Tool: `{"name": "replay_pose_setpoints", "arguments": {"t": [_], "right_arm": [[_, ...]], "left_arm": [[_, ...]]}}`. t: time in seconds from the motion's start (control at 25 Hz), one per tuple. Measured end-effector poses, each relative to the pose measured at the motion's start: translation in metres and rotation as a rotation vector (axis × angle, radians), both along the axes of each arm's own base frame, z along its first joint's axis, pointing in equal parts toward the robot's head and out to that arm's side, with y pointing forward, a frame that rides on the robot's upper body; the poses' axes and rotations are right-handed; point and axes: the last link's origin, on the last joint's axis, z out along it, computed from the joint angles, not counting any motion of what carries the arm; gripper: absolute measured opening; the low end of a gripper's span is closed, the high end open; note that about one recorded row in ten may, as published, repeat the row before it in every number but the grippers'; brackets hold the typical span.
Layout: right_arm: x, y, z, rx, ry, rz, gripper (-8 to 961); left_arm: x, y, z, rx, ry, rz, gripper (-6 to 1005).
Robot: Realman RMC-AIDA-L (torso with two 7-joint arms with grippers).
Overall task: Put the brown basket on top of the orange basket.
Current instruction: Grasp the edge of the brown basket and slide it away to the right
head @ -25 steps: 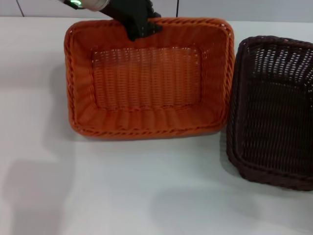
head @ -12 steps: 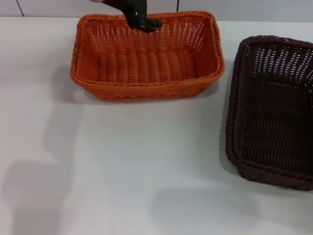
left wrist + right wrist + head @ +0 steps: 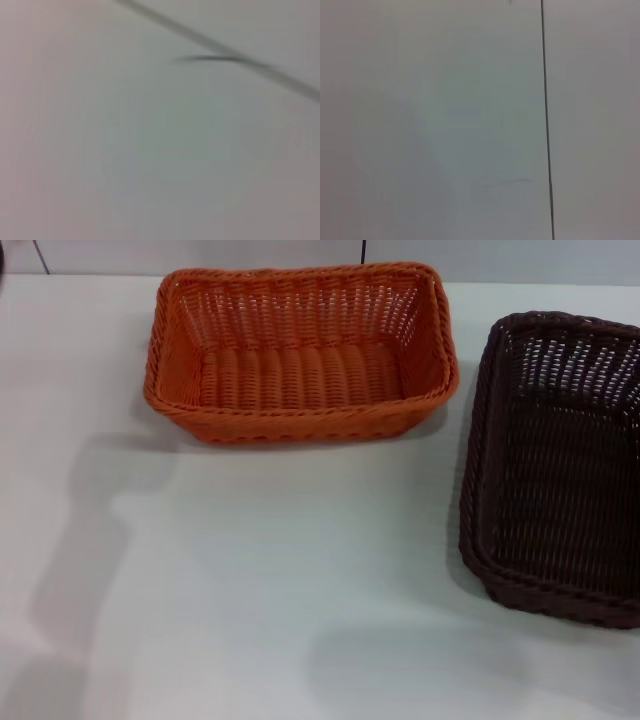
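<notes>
Surface: white surface (image 3: 250,590) carries both baskets; its near left and middle are bare apart from soft shadows, and a pale wall runs along the far edge.
Brown basket: brown basket (image 3: 560,465) sits upright at the right, nearest the robot, with its right side running off the edge of the head view.
Orange basket: orange basket (image 3: 300,350) stands flat and upright farther back, left of centre, open side up, apart from the brown one with a strip of bare surface between them.
Step in hand: judging by how things lie, the brown basket is not yet lifted; the next job is to grasp it.
Doing it well: take the braided rim on a long side, lift straight up until the base clears the orange rim, carry it across level, line up the long sides, then lower it evenly so it nests or rests squarely and does not tip on one corner.
Risk: a rim grasp off centre may let the basket swing and catch the orange wall.
End effectors: neither shows in any view, so I cannot tell how wide either stands or whether it holds anything.
Hidden: both wrist views show only pale blank wall or surface with a thin dark line; the brown basket's far right wall is cut off.
</notes>
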Motion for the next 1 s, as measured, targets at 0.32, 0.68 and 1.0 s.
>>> {"name": "replay_pose_setpoints", "arguments": {"t": [0.32, 0.68, 1.0], "right_arm": [[-0.015, 0.001, 0.003, 0.042, 0.034, 0.057, 765], [-0.066, -0.015, 0.009, 0.133, 0.093, 0.313, 765], [-0.133, -0.007, 0.015, -0.012, 0.192, 0.555, 764]], "left_arm": [[-0.073, -0.095, 0.053, 0.394, -0.736, -0.322, 758], [-0.221, -0.167, 0.042, 0.394, -1.251, -0.235, 759], [-0.259, -0.197, 0.025, 0.429, -1.198, -0.052, 755]]}}
